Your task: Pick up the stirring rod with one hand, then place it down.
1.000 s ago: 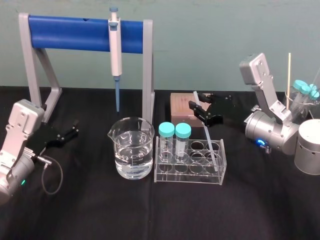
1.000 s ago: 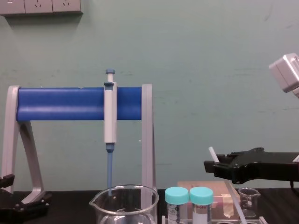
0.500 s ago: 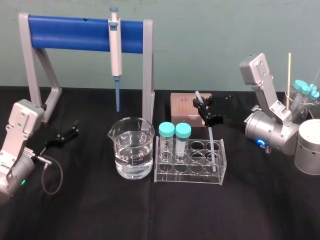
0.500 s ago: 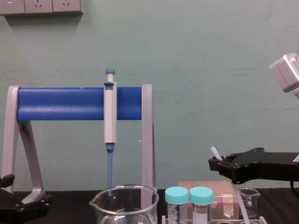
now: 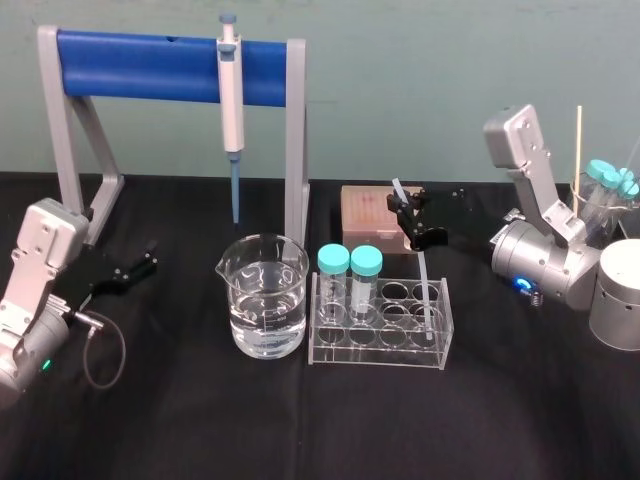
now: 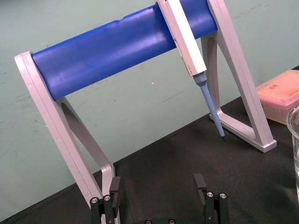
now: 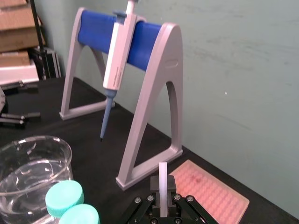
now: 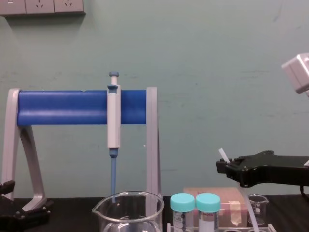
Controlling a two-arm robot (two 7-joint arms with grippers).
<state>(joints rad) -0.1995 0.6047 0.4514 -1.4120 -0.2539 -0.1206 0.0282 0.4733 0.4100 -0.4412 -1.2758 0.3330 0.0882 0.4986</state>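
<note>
The stirring rod [image 5: 428, 275] is a thin translucent white rod, leaning a little, with its lower end down in the right end of the clear tube rack [image 5: 380, 345]. My right gripper [image 5: 405, 213] is shut on the rod near its top, above the rack and in front of the pink tip box [image 5: 365, 210]. The right wrist view shows the rod [image 7: 163, 179] clamped upright between the jaws of the right gripper [image 7: 163, 201]. From the chest, the rod's tip [image 8: 223, 155] sticks up out of the right gripper [image 8: 223, 166]. My left gripper [image 5: 150, 262] rests open at the left, beside the stand's foot.
A grey stand with a blue bar [image 5: 150, 65] holds a grey-and-blue pipette [image 5: 231, 95] at the back. A glass beaker of water [image 5: 264, 310] stands left of the rack, which holds two teal-capped tubes [image 5: 349, 262]. A container with tubes [image 5: 610, 190] sits at the far right.
My right gripper has closed on the stirring rod. The rod has swung more upright, and the gripper has shifted slightly right.
</note>
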